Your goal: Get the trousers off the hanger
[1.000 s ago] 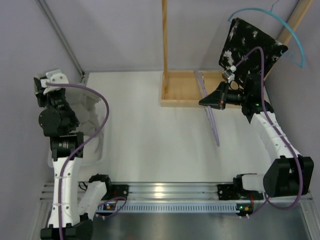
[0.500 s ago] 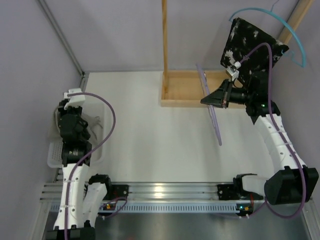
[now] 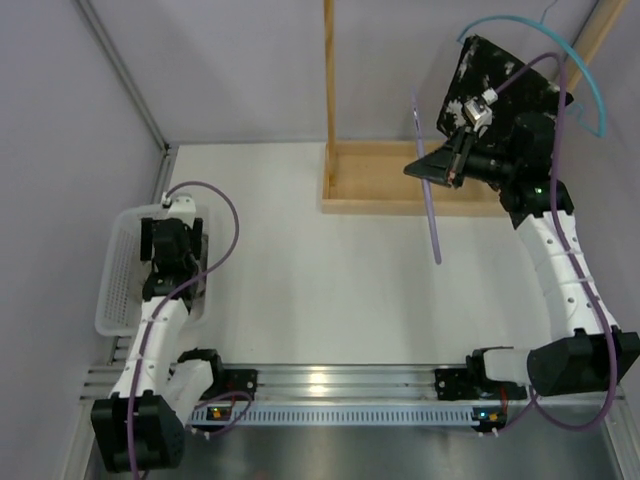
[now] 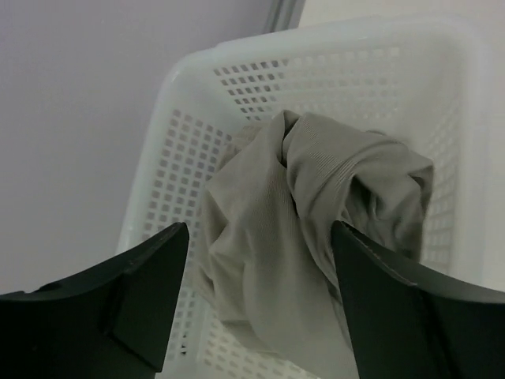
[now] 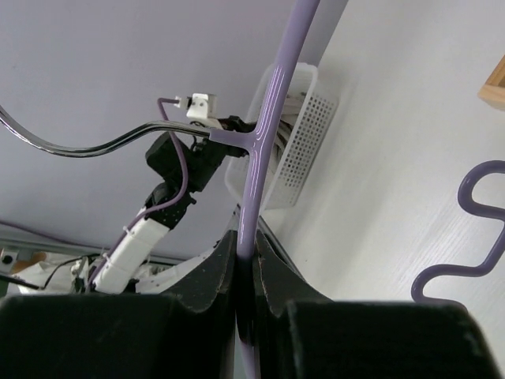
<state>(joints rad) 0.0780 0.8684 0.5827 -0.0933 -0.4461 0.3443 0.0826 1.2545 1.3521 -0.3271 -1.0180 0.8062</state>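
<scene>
Two grips: left gripper spread above trousers in basket; right gripper clenched on hanger. We raise left straight up, avoiding cloth snag.

No words, labels, brand marks or numbers can be read in any view. The white blotches on the dark cloth hanging at the back right are a printed pattern, not letters.
</scene>
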